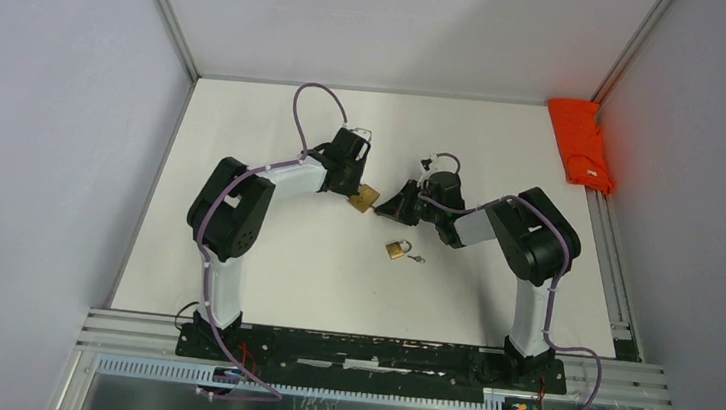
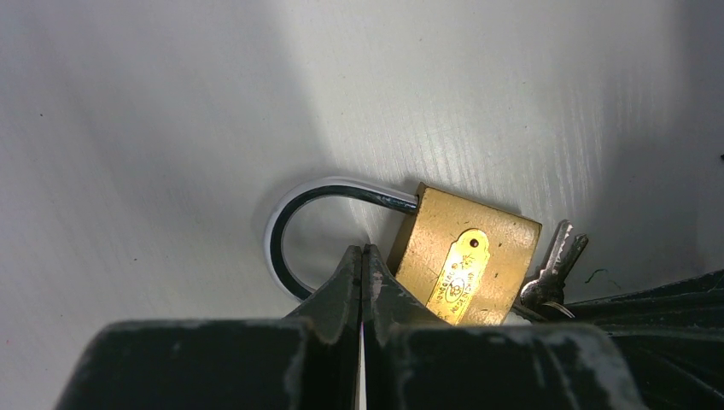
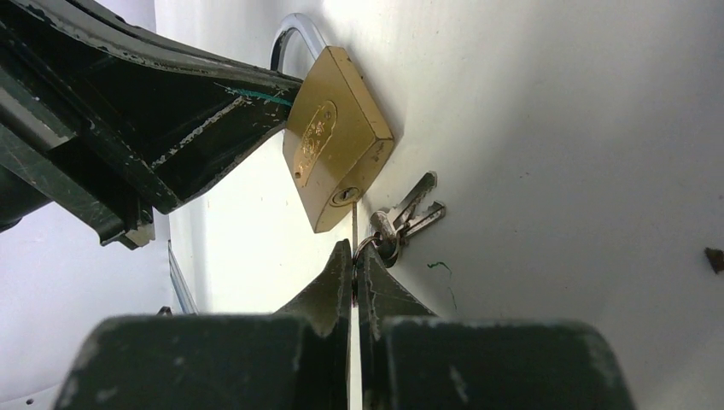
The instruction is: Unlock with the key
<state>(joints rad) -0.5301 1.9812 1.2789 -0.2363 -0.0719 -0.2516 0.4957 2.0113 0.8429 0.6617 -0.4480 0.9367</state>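
A brass padlock [image 1: 365,198] [image 2: 465,256] [image 3: 337,141] lies on the white table, its steel shackle [image 2: 294,222] looping away from the body. My left gripper [image 1: 353,188] [image 2: 364,249] is shut, its tips inside the shackle loop against the body's edge; its fingers [image 3: 213,111] touch the lock. My right gripper [image 1: 387,207] [image 3: 353,248] is shut on a key [image 3: 353,224], seen edge-on, pointing at the keyhole [image 3: 344,196] just ahead. Spare keys [image 3: 410,209] [image 2: 555,265] hang from its ring beside the lock.
A second, smaller brass padlock [image 1: 397,249] with its own small key [image 1: 417,259] lies on the table nearer the arm bases. An orange cloth [image 1: 581,146] rests at the back right corner. White walls enclose the table on three sides.
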